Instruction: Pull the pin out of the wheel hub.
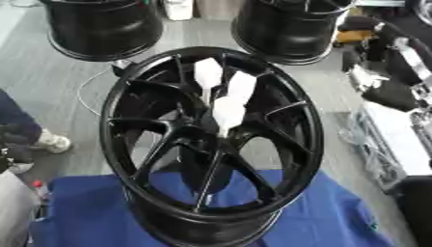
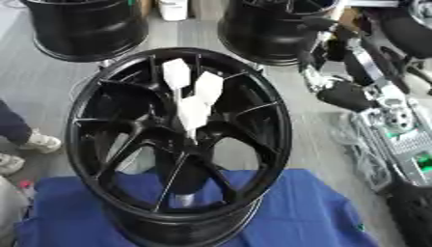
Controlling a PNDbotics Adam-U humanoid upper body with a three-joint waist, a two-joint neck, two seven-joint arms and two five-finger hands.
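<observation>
Centrally, black wheel hub point(image 1: 211, 144) on blue cloth point(image 1: 337, 217); white pins point(image 1: 226, 111) seated; right hand point(image 2: 350, 94) state unclear; no legible writing

The right arm point(image 2: 363, 72) is showing black shells with silver metal joints, and thin cabling is running just beside them.

Floor point(image 1: 50, 72): grey, smooth, evenly lit. A blue cloth point(image 1: 337, 217) covers the near surface. Two black wheel rims stand at the far side, one at left point(image 1: 101, 26), one at right point(image 1: 287, 29). A white container point(image 1: 178, 8) sits between them. A pale cable point(image 1: 84, 94) loops across the floor.
</observation>
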